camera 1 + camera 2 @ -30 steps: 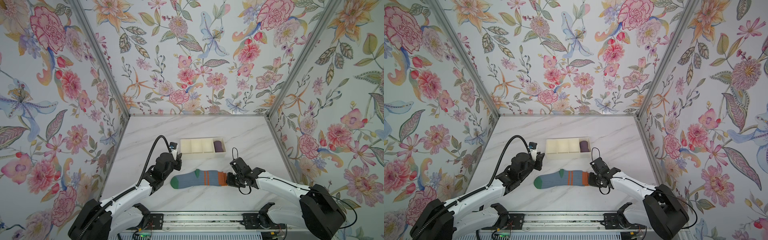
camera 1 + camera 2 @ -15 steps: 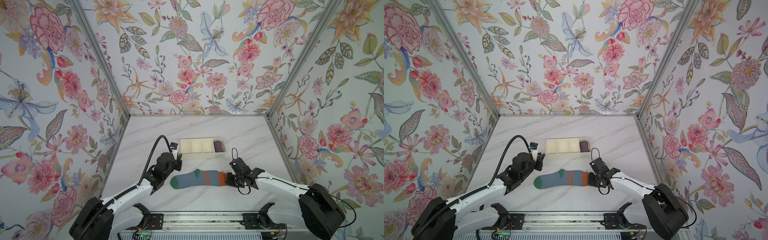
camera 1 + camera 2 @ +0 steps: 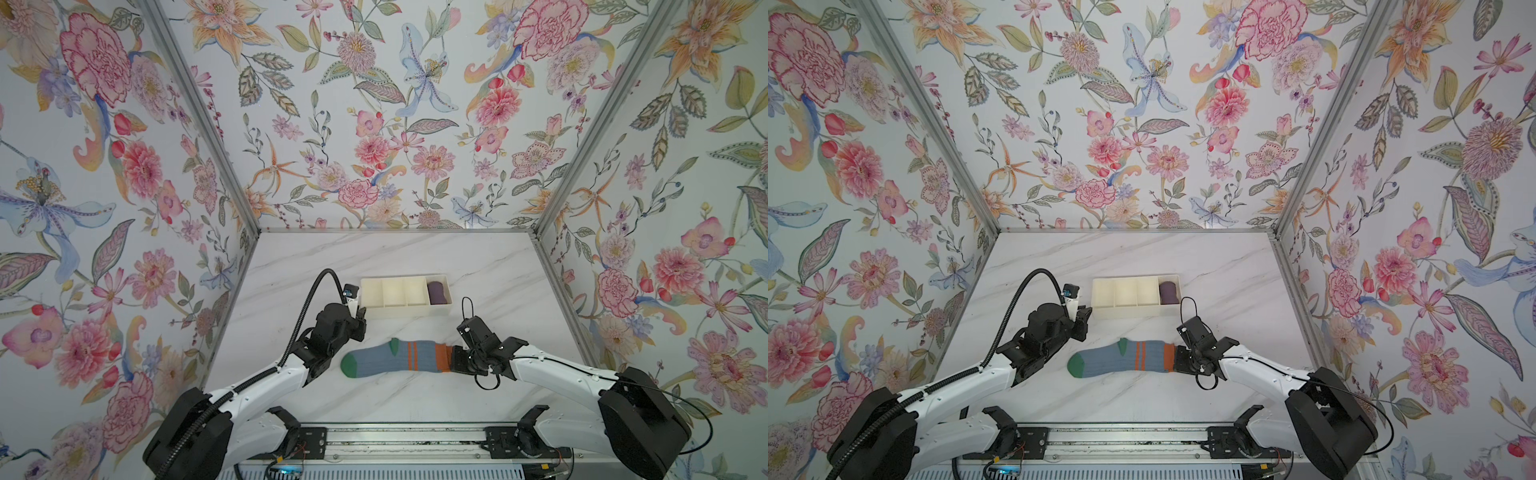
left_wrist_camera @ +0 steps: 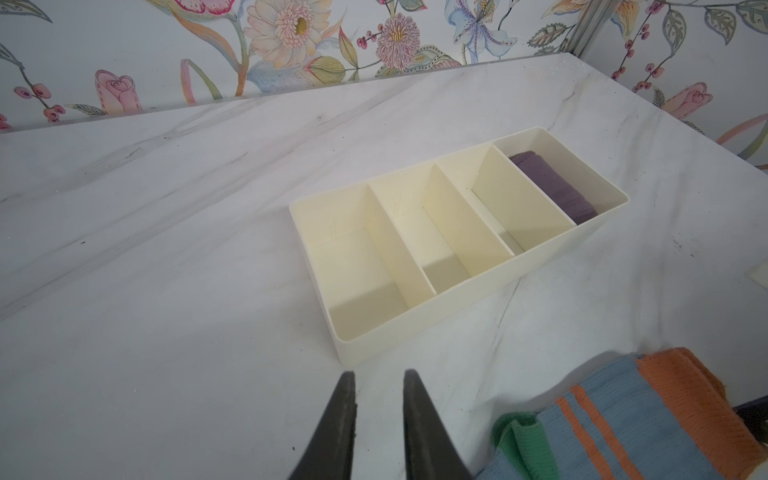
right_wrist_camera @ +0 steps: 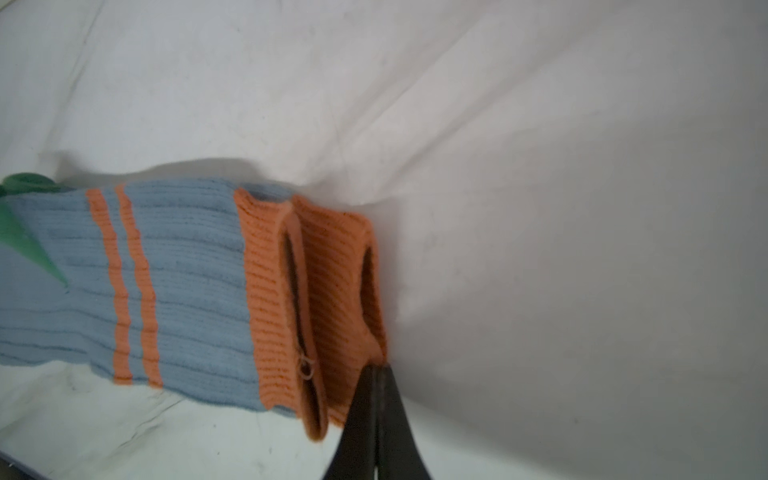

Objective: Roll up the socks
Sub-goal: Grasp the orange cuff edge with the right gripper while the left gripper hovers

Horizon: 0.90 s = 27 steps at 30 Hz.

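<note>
The socks point(image 3: 399, 358) point(image 3: 1121, 359) lie flat and stacked on the marble table, green toe to the left, orange cuff to the right. In the right wrist view the two orange cuffs point(image 5: 332, 299) sit one upon the other. My right gripper point(image 3: 451, 360) point(image 3: 1177, 359) point(image 5: 376, 370) is shut, pinching the edge of the outer cuff. My left gripper point(image 3: 360, 316) point(image 3: 1084, 318) point(image 4: 379, 380) hovers beyond the socks' heel, near the tray's corner, jaws a little apart and empty. The socks' heel and stripes point(image 4: 623, 424) show beside it.
A cream tray point(image 3: 405, 309) point(image 3: 1129, 312) point(image 4: 415, 328) with several compartments stands behind the socks. A dark purple rolled bundle point(image 3: 436, 292) point(image 3: 1168, 292) point(image 4: 552, 187) fills its rightmost compartment. Floral walls close in the table on three sides.
The right gripper's jaws have closed on the orange cuff. The left arm has barely moved and the socks lie where they were.
</note>
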{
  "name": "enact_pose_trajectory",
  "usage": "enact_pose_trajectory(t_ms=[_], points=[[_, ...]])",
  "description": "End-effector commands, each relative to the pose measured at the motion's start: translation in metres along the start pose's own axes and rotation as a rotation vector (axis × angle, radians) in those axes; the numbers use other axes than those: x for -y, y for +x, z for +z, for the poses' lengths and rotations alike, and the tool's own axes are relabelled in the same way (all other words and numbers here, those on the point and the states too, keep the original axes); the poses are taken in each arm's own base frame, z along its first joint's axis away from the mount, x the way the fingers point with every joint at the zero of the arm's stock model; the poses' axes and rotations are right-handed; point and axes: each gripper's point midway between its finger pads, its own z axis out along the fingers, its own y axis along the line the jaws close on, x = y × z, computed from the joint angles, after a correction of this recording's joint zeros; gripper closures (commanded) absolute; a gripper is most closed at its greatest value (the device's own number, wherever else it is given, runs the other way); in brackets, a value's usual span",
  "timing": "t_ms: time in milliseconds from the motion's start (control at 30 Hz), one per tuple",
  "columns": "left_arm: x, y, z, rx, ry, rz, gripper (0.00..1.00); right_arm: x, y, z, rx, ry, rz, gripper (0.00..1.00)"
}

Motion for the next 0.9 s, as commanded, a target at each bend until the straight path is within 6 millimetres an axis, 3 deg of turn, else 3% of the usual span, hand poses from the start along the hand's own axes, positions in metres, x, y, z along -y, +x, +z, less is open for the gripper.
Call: enact_pose_trajectory(t_ms=[0, 400, 867], points=[[0.008, -0.014, 0.002, 0.024, 0.032, -0.013, 0.77, -0.002, -0.006, -0.009, 0.041, 0.040, -0.048, 1.00], [0.017, -0.015, 0.010, 0.004, 0.074, -0.016, 0.78, -0.008, -0.016, -0.018, 0.105, 0.137, -0.137, 1.00], [0.020, -0.013, 0.010, -0.001, 0.092, -0.026, 0.78, -0.035, -0.031, -0.023, 0.168, 0.145, -0.247, 1.00]])
